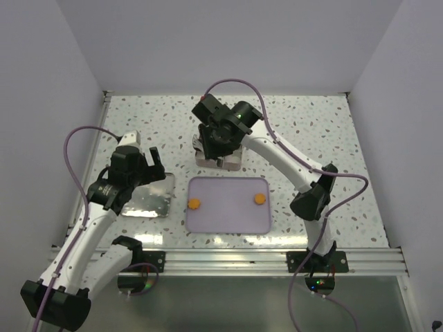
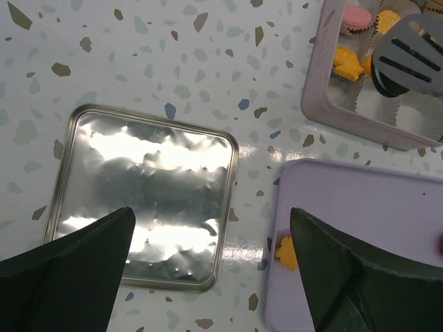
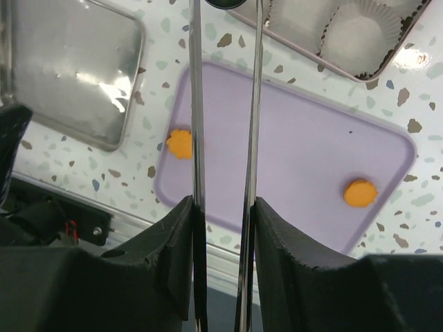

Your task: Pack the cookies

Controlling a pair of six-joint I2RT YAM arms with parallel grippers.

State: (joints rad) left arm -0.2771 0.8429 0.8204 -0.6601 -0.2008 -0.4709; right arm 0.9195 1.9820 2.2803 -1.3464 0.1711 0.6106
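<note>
I see a speckled terrazzo counter (image 1: 311, 117) boxed by plain white walls (image 1: 228, 41), my left pincer (image 2: 211, 214) gaping over the lid (image 2: 145, 173), the right pincer (image 3: 223, 202) clamping tongs (image 3: 195, 104).

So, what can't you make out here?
Top view: the right arm hides most of the square pale pink tray with white cups.
Left wrist view: the frame edge and the slotted grey tongs hide some cups.
Right wrist view: the tongs' tip is cut off at the top.
</note>
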